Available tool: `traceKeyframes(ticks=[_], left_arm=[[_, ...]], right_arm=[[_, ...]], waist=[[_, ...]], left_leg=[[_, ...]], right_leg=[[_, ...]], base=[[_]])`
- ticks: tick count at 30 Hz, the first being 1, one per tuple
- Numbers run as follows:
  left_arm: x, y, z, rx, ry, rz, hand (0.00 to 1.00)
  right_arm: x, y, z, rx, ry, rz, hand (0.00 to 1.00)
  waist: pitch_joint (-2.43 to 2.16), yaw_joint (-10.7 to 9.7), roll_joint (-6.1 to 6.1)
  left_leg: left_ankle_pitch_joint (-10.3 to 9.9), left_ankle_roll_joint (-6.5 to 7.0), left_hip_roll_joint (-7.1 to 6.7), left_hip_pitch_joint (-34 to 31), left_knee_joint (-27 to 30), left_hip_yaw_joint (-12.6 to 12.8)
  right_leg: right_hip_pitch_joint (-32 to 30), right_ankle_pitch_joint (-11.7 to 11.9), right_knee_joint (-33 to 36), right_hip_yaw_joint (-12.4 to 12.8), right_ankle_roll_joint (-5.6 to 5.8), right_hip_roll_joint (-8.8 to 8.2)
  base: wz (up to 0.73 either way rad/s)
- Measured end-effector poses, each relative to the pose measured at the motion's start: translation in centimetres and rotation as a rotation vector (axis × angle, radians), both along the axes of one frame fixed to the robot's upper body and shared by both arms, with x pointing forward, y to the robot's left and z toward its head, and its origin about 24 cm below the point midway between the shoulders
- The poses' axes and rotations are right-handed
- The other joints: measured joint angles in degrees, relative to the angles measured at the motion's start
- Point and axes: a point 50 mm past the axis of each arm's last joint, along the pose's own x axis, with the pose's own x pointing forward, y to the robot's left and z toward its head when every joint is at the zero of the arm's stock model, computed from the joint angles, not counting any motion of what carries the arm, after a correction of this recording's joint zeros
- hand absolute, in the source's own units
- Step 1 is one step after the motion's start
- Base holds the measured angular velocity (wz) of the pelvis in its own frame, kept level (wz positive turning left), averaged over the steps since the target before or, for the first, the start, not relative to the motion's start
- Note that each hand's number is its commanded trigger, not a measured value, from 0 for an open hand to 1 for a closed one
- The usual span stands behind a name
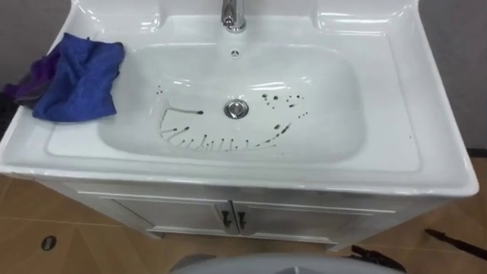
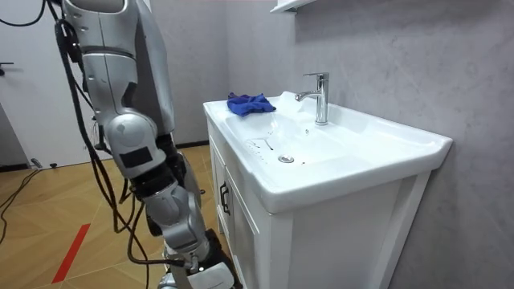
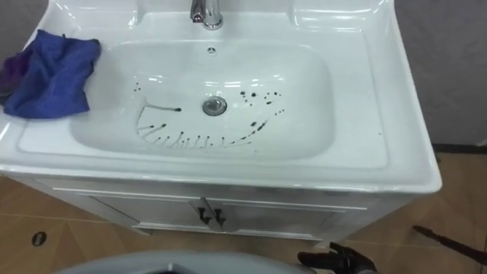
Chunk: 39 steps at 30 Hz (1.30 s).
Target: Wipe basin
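White ceramic basin [image 1: 396,114] sits on a white cabinet [image 1: 152,209] with two dark door handles [image 1: 233,219] at its middle. Dark marks [image 1: 221,141] stain the bowl: a curved row of short strokes in front and to the left of the metal drain [image 1: 236,108], and a scatter of dots to its right. A chrome tap [image 1: 233,14] stands at the back rim, centred above the drain. A crumpled blue cloth [image 1: 80,76] lies on the basin's left rim, apart from the marks, its edge just over the bowl's slope. A purple cloth [image 1: 34,80] peeks out at its outer side.

The right hand [image 3: 335,262] is a dark shape low down, below the cabinet front on the right. I cannot tell its state. In the room view the robot stands upright on the wooden floor [image 2: 48,209], close before the cabinet front.
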Motion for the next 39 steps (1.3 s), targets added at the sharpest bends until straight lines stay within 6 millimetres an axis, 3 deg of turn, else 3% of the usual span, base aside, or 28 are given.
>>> traceKeyframes(ticks=[3, 9, 14, 21, 23, 26, 28, 34, 36, 39], left_arm=[[-0.5, 0.5, 0.2, 0.038, -0.007, 0.079, 0.00], [-2.1, 1.8, 0.8, 0.139, -0.052, 0.351, 0.00], [-2.3, 3.3, 1.5, 0.271, -0.055, 0.429, 0.00], [-3.8, 7.3, 3.9, 0.572, -0.062, 0.611, 0.00], [-3.4, 8.8, 4.9, 0.657, -0.092, 0.650, 0.00], [-2.6, 11.4, 6.7, 0.790, -0.157, 0.708, 0.00], [-2.1, 12.8, 8.2, 0.905, -0.219, 0.780, 0.00], [0.7, 15.1, 12.2, 1.161, -0.403, 0.812, 0.00], [1.8, 15.5, 13.2, 1.209, -0.457, 0.821, 0.00], [3.9, 16.1, 15.8, 1.326, -0.582, 0.782, 0.00]], right_arm=[[-0.3, -0.8, 0.2, -0.026, 0.012, -0.016, 0.00], [-1.8, -2.1, 0.4, -0.076, 0.061, -0.026, 0.00], [-2.0, -2.8, 0.6, -0.138, 0.090, -0.004, 0.00], [-2.2, -3.8, 0.9, -0.200, 0.109, 0.002, 0.00], [-2.3, -4.1, 1.0, -0.213, 0.112, -0.009, 0.00], [-2.5, -5.4, 1.5, -0.253, 0.134, 0.020, 0.00], [-2.4, -6.5, 2.0, -0.294, 0.134, 0.029, 0.00], [-2.7, -6.6, 2.1, -0.314, 0.138, 0.046, 0.00], [-2.6, -6.7, 2.2, -0.320, 0.136, 0.065, 0.00], [-2.7, -6.7, 2.2, -0.323, 0.134, 0.076, 0.00]], waist=[[-0.02, 0.30, 0.46], [-0.08, 3.44, 0.63], [-0.29, 4.64, 1.07], [-0.39, 7.12, 1.43], [-0.54, 7.51, 1.96], [-0.22, 9.20, 2.61], [-0.18, 10.04, 3.86], [-0.33, 11.08, 4.65], [-0.63, 11.14, 4.98], [-0.62, 11.93, 4.82]], left_leg=[[0.01, 0.01, -0.50, -0.10, -0.05, -1.39], [0.01, 0.02, -1.03, -0.24, 0.08, -1.60], [0.05, 0.09, -2.01, -1.12, -0.05, -4.52], [0.08, 0.17, -2.62, -1.21, -0.08, -4.88], [0.08, 0.17, -2.63, -1.51, 0.00, -5.32], [0.07, 0.17, -2.53, -1.56, 0.03, -5.11], [0.07, 0.19, -2.49, -2.26, 0.06, -5.12], [0.08, 0.19, -2.42, -2.34, -0.02, -5.60], [0.09, 0.17, -2.36, -2.78, 0.29, -5.70], [0.09, 0.17, -2.27, -3.15, 0.79, -5.66]], right_leg=[[0.25, -0.27, 0.15, -1.60, 0.21, -0.26], [0.93, -0.74, 0.18, -3.19, 0.60, -0.83], [0.88, -1.04, 0.18, -5.68, 1.06, -1.15], [0.80, -1.96, 1.21, -6.36, 1.46, -1.98], [0.77, -1.95, 1.23, -6.75, 1.45, -1.89], [0.28, -2.02, 1.42, -6.20, 1.32, -1.92], [-1.11, -2.16, 2.39, -5.65, 1.23, -2.12], [-1.50, -2.36, 3.18, -5.62, 0.98, -2.13], [-1.96, -2.42, 3.46, -5.60, 0.88, -2.12], [-2.57, -2.52, 4.04, -4.86, 0.73, -2.14]], base=[[0.26], [0.11], [0.27], [0.04], [0.08], [-0.08], [-0.09], [0.00], [0.00], [-0.08]])
